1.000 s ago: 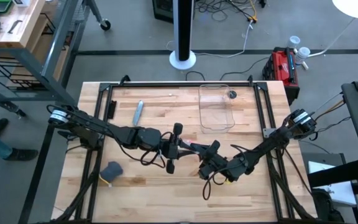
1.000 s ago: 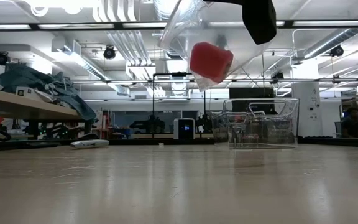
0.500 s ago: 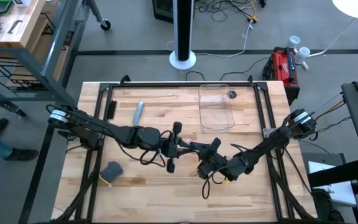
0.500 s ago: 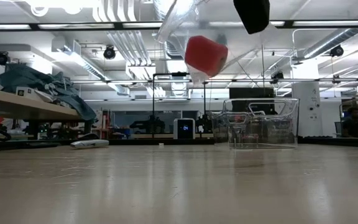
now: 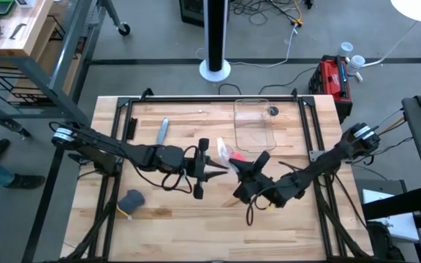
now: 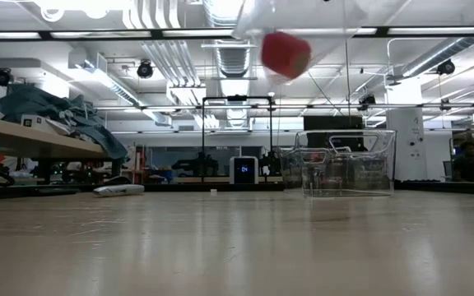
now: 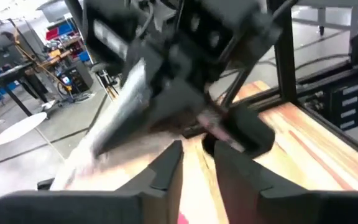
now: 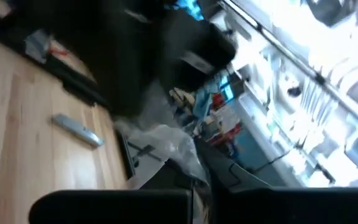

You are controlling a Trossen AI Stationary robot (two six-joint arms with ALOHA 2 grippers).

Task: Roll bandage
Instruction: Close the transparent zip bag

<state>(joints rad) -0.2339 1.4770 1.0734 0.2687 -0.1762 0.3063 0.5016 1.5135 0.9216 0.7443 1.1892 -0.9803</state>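
Bandage: one, a compact pink-red roll inside one clear bag, hanging high above the bench between the two arms. Likely light, soft and squashable; the bag looks slippery, so hold is best taken on the bag's edge or across the roll's sides. Left hand: one, fingers slightly parted, holding nothing visible. Right hand: one, clamped tight on the bag. Also: one clear tray, one grey-blue lump.
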